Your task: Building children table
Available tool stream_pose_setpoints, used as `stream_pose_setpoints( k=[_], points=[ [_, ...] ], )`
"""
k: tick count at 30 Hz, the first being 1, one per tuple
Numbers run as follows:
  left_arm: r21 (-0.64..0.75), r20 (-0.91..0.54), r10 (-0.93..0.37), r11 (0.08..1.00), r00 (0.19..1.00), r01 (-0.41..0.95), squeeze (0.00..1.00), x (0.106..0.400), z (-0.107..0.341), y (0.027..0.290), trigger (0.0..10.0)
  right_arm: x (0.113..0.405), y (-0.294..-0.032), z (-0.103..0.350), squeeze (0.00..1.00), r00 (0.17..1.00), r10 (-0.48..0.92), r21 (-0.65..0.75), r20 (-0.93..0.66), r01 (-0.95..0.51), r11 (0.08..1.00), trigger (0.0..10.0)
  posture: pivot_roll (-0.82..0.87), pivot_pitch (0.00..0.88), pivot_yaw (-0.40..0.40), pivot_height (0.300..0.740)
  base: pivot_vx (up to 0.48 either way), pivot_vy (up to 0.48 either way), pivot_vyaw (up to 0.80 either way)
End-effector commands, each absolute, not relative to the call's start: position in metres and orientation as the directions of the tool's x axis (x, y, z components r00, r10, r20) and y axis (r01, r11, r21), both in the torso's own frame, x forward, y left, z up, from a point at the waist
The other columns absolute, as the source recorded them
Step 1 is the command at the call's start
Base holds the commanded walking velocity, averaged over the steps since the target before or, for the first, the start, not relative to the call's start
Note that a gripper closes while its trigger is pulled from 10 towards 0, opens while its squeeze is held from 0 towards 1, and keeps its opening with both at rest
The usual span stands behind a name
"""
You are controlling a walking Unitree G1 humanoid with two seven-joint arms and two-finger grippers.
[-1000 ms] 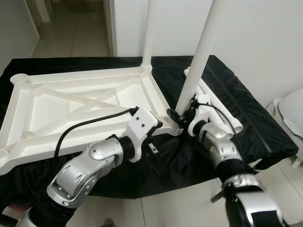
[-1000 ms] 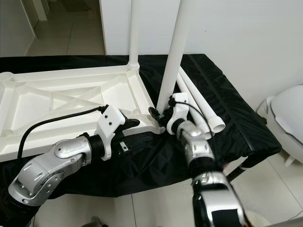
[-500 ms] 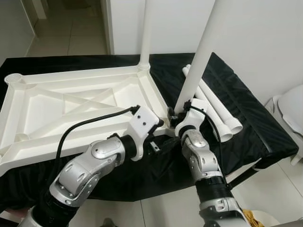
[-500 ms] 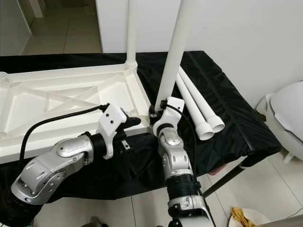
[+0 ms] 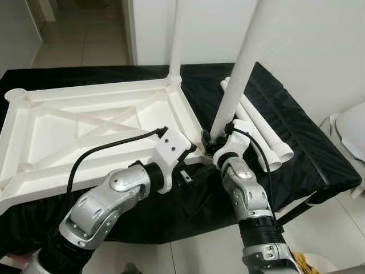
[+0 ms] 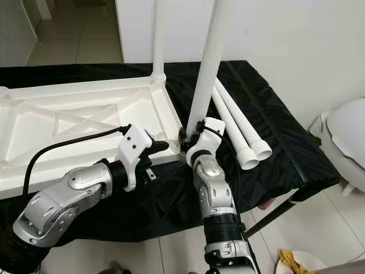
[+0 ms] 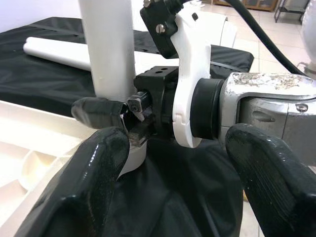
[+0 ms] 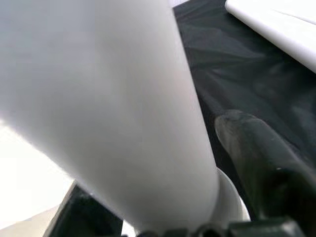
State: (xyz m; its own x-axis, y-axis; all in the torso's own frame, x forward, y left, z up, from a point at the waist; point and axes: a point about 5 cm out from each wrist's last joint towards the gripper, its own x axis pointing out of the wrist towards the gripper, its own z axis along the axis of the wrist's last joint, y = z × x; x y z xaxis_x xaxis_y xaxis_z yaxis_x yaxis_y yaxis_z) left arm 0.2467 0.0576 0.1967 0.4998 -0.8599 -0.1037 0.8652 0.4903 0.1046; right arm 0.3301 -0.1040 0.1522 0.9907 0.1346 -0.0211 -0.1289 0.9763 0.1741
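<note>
**Leg standing at the near corner of the upturned children's table**

Nearest the camera, both silver arms reach forward over the front edge of the tabletop (image 5: 319,148), which is draped in black cloth. The right gripper (image 5: 212,144) has its fingers (image 8: 256,158) open around the base of a white table leg (image 5: 239,68), which stands nearly upright and leans slightly, its foot at the near right corner socket of the white table panel (image 5: 80,131). The left gripper (image 5: 197,151) sits just beside it at the same corner; in the left wrist view its two black fingers (image 7: 94,177) are spread apart, one on each side of the right gripper's white wrist housing, holding nothing.

The panel lies upside down on the cloth, its ribbed underside facing up, with round sockets at the corners. A black cable (image 5: 108,149) runs across its near edge to the left wrist.

To the right of the panel, loose white legs (image 5: 268,140) lie side by side on the cloth.

At the far right corner of the panel a second leg (image 5: 175,40) stands upright in its socket. Beyond are a white wall and a tiled floor (image 5: 85,34).
</note>
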Motion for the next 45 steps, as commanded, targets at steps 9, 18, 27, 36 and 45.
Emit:
stream_pose_setpoints(
  k=[9, 18, 27, 36, 45],
  points=[
    [0.099, -0.121, -0.876, 0.458, 0.468, 0.883, 0.00, 0.246, 0.194, 0.059, 10.0, 0.328, -0.119, 0.161, 1.00, 0.936, 0.349, 0.095, 0.055, -0.352, 0.931, 10.0, -0.04, 0.042, -0.027, 0.740, 0.000, 0.000, 0.00],
    [0.104, -0.116, -0.875, 0.460, 0.470, 0.882, 0.00, 0.248, 0.195, 0.059, 10.0, 0.341, -0.144, 0.162, 0.00, 0.841, 0.537, -0.026, 0.073, -0.536, 0.844, 10.0, -0.04, 0.035, -0.018, 0.740, 0.000, 0.000, 0.00],
    [0.110, -0.113, -0.876, 0.459, 0.469, 0.882, 0.00, 0.249, 0.197, 0.059, 10.0, 0.357, -0.149, 0.160, 0.00, 0.760, 0.649, -0.068, 0.047, -0.646, 0.761, 10.0, -0.03, 0.029, -0.023, 0.740, 0.000, 0.000, 0.00],
    [0.113, -0.109, -0.871, 0.468, 0.479, 0.877, 0.00, 0.249, 0.198, 0.060, 10.0, 0.365, -0.142, 0.148, 0.00, 0.733, 0.680, -0.079, -0.029, -0.680, 0.729, 10.0, -0.01, 0.026, -0.027, 0.740, 0.000, 0.000, 0.00],
    [0.112, -0.100, -0.871, 0.471, 0.482, 0.875, 0.00, 0.249, 0.199, 0.057, 10.0, 0.368, -0.135, 0.139, 0.00, 0.717, 0.696, -0.069, -0.037, -0.697, 0.714, 0.0, -0.01, 0.027, -0.029, 0.740, 0.000, 0.000, 0.00]
  ],
)
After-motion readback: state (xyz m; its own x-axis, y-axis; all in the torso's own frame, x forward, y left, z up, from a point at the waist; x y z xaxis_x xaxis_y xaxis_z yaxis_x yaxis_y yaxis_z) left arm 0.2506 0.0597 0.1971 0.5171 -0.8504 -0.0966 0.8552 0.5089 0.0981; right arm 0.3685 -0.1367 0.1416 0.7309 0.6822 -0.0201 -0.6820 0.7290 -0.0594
